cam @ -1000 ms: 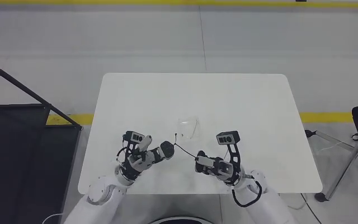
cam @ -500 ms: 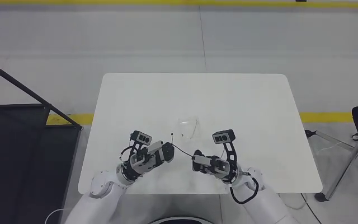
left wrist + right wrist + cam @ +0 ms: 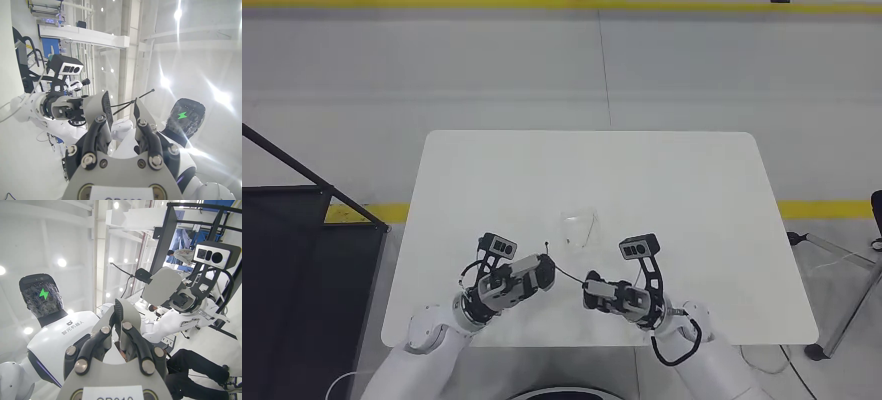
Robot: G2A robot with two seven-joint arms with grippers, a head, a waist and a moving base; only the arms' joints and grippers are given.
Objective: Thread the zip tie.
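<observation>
At lower centre the right gripper (image 3: 588,287) pinched the thin, probably springy zip tie (image 3: 570,273), best held near its end; the left gripper (image 3: 121,103) gaped.

We see glossy white arms (image 3: 427,335) with black joints and black cables (image 3: 230,277) looping past the wrists. Each wrist carries a black bracket topped by a pale-faced camera box (image 3: 215,255). The left gripper (image 3: 122,104) and right gripper (image 3: 116,306) share grey metal plates, black linkages pinned with round silver screws (image 3: 126,325), and black ribbed pads (image 3: 107,106). The head (image 3: 34,285) is a dark glossy visor with a green lightning bolt (image 3: 43,294), set on a black neck (image 3: 54,313) above a white torso (image 3: 49,344) edged by a purple line (image 3: 44,367).
</observation>
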